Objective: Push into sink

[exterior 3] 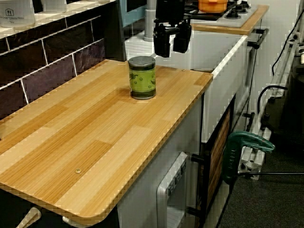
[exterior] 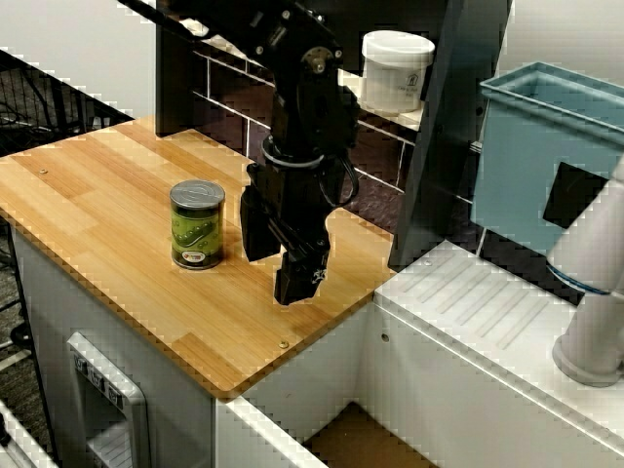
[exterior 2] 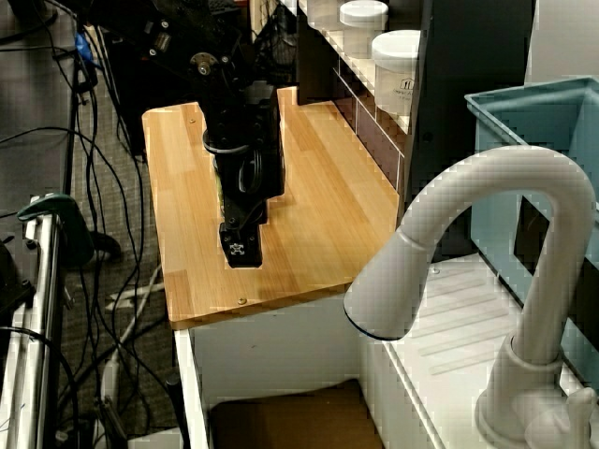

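Gripper (exterior: 283, 263) hovers open beside upright can (exterior: 197, 224).

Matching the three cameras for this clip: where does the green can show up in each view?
View from the front corner: green can stands left of centre on the wooden counter, left of the gripper.
View past the white faucet: the can is not visible; the arm covers that spot.
View along the counter: can stands at upper centre, just below the gripper.
Shared landmark: the wooden counter.

can (exterior: 197, 224): metal lid, glossy green label | counter (exterior: 117, 234): smooth wood-grain | faucet (exterior 2: 487, 243): matt white plastic
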Robot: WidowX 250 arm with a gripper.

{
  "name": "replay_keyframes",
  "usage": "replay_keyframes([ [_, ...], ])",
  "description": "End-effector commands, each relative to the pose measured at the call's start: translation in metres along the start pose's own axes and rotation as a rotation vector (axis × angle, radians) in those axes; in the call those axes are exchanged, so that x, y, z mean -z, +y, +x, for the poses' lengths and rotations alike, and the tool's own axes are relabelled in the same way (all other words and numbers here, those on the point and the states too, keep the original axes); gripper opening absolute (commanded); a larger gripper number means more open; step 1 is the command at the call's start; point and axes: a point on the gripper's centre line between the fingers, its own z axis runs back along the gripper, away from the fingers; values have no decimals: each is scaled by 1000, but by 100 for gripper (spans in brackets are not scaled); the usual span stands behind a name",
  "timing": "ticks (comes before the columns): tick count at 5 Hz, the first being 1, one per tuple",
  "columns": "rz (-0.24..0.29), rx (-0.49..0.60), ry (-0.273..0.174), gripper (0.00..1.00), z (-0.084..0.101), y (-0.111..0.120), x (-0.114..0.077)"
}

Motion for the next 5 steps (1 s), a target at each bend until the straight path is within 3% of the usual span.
replay_keyframes([
  [1, 0, 0, 0, 100, 0, 0, 0],
  [3, -51, -42, -16, 100, -19, 63, -43],
  [4, -9, -43, 1, 100, -37, 96, -62],
  [5, -69, -105, 6, 100, -60, 134, -68],
])
